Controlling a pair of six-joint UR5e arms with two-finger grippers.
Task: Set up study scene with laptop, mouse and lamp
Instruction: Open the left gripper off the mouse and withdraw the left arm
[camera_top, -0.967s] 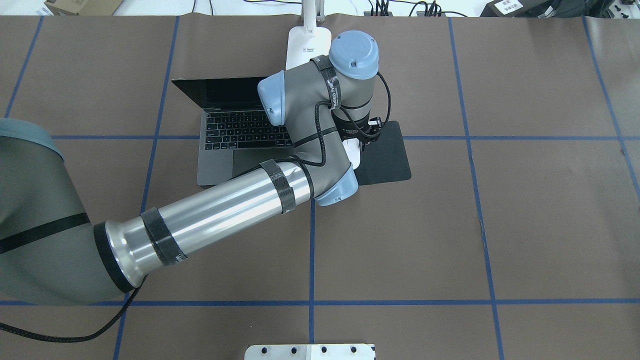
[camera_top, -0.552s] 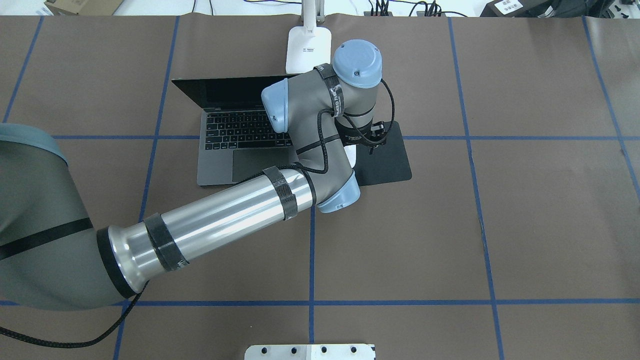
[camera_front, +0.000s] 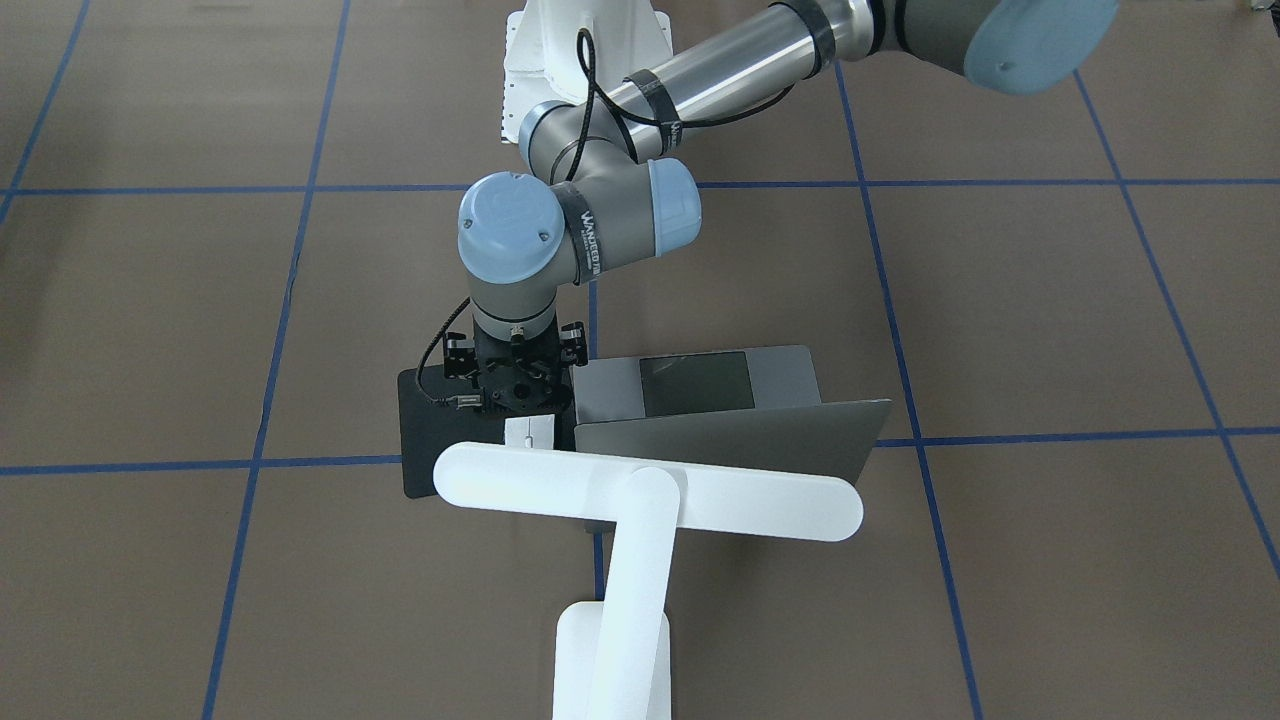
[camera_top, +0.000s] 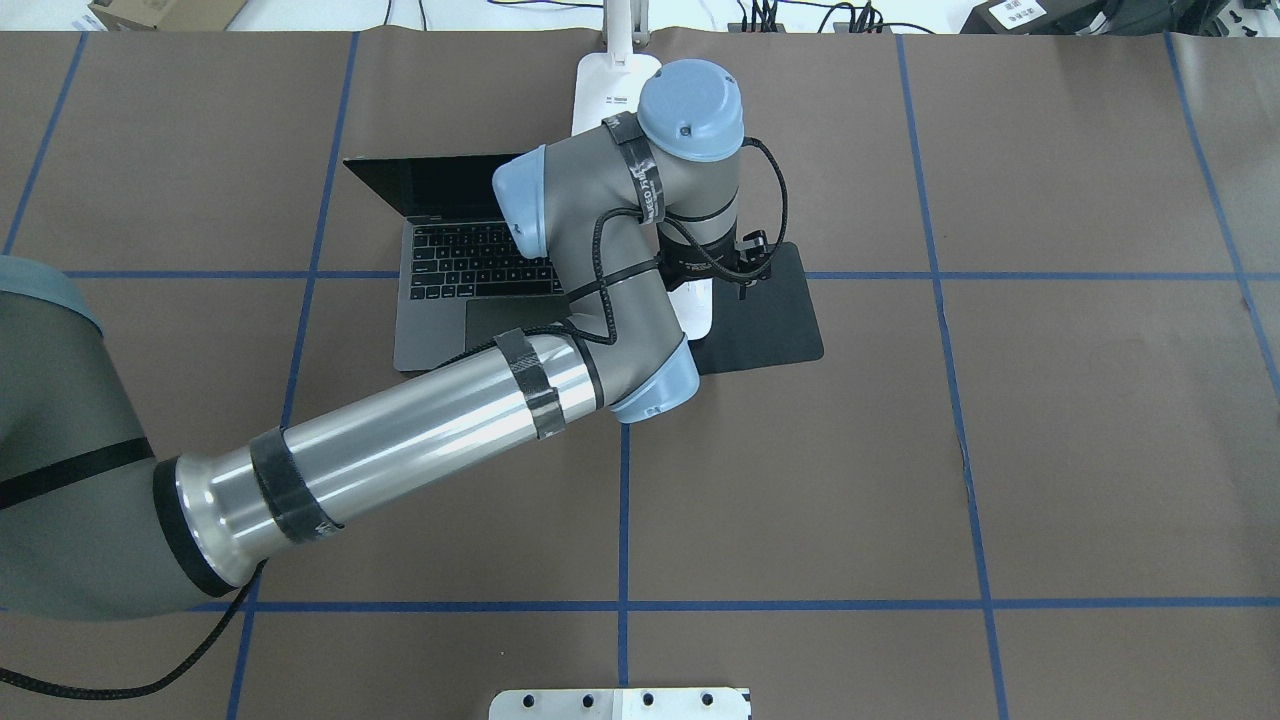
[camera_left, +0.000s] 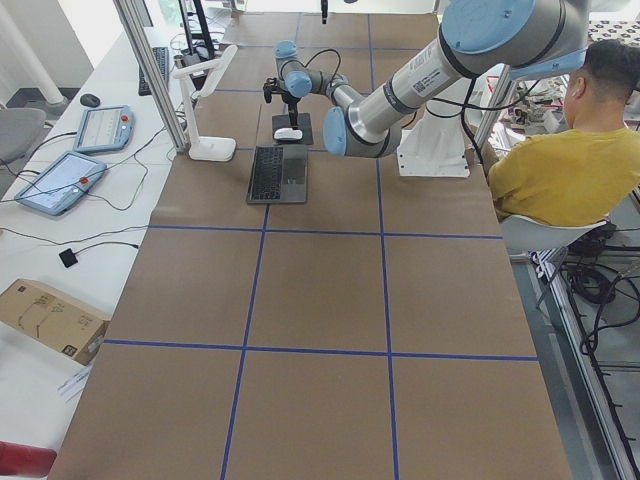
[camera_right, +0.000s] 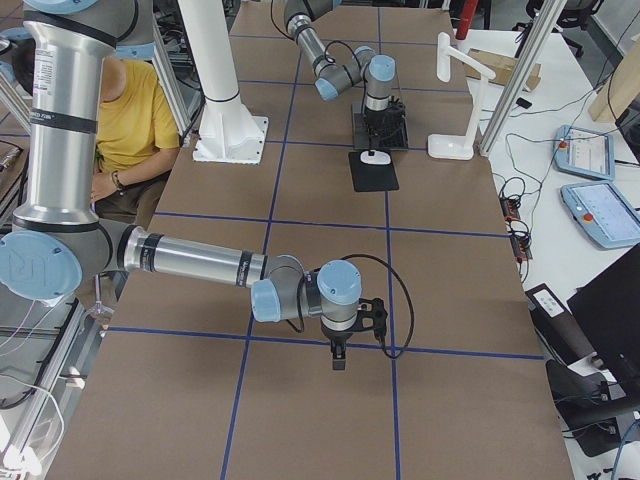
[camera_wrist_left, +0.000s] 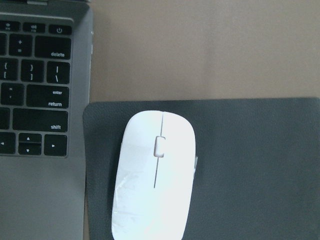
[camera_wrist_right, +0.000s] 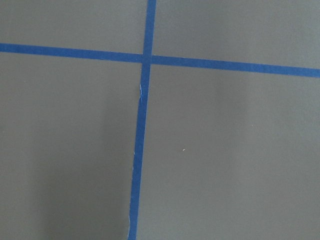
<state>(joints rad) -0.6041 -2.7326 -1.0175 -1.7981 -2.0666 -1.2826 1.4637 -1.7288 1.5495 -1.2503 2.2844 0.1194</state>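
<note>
The open grey laptop sits at the table's far middle, screen facing the robot. To its right, the white mouse lies on a thin black pad, near the pad's laptop-side edge. My left gripper hangs straight down over the mouse. Its fingers are hidden, so I cannot tell whether it is open or shut. The white lamp stands behind the laptop with its bar head over the lid. My right gripper hovers over bare table far from these; I cannot tell its state.
A person in a yellow shirt sits beside the white arm pedestal. Tablets and cables lie on the white bench past the table's far edge. Blue tape lines cross the brown table cover.
The left arm's wrist swung a little right and toward the robot, then back left and away. The mouse stays on the pad at about the same spot.
</note>
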